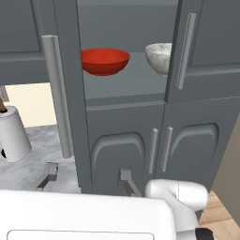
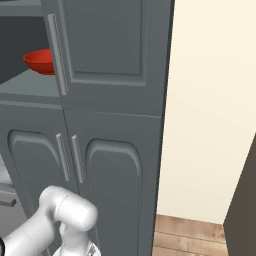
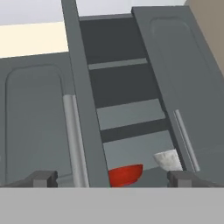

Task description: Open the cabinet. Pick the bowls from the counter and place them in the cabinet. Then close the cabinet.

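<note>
From the left base view, the tall grey cabinet has its left door swung wide and seen edge-on, with its long bar handle in front. The right door covers its side. On the grey shelf sit the red bowl and, well apart to its right, the marbled bowl, partly hidden behind the right door. Low on the left is the white marble counter with a paper-towel roll on it. The claw is spread wide, holding nothing; its tips are small and blurry.

From the right base view, the red bowl peeks out behind the door handle. A cream wall and a wood floor are to the right.

From the hand view, looking up, the claw is spread, with its tips cut off at the bottom. Both bowls, red and marbled, sit low in the open cabinet.
</note>
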Motion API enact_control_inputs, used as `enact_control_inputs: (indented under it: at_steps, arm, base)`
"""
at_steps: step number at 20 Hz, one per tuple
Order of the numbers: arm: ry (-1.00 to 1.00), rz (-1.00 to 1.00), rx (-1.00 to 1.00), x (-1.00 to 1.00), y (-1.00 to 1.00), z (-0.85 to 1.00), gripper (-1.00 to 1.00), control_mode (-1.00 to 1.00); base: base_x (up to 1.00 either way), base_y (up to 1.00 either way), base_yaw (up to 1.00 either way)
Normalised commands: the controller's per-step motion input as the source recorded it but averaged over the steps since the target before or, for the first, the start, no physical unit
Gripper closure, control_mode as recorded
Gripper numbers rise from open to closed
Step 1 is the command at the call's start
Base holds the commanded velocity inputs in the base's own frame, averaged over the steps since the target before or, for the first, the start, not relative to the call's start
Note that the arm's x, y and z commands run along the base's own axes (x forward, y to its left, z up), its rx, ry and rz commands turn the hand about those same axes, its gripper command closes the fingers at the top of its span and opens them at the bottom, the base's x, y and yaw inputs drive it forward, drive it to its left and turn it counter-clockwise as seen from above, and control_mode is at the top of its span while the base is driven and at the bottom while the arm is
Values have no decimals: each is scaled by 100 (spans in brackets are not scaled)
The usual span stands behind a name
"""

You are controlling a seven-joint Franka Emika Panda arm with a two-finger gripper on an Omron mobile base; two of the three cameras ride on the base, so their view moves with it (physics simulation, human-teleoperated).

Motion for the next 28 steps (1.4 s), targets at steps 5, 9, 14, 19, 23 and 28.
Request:
enact_control_inputs:
  at_steps: [5, 9, 14, 19, 23, 28]
  arm:
    - [0, 0, 2, 31, 0, -8, -100, -100]
    - [2, 0, 0, 44, 0, -33, -100, -100]
    - [7, 0, 0, 47, -6, -46, -100, -100]
    - [5, 0, 0, 45, -25, -21, -100, -100]
    - [1, 0, 0, 33, -25, -8, -100, -100]
    - [4, 0, 0, 32, -8, -25, -100, -100]
  base:
    - [0, 0, 0]
    - [0, 0, 0]
    - [0, 0, 0]
    - [0, 0, 0]
    - [0, 0, 0]
    - [0, 0, 0]
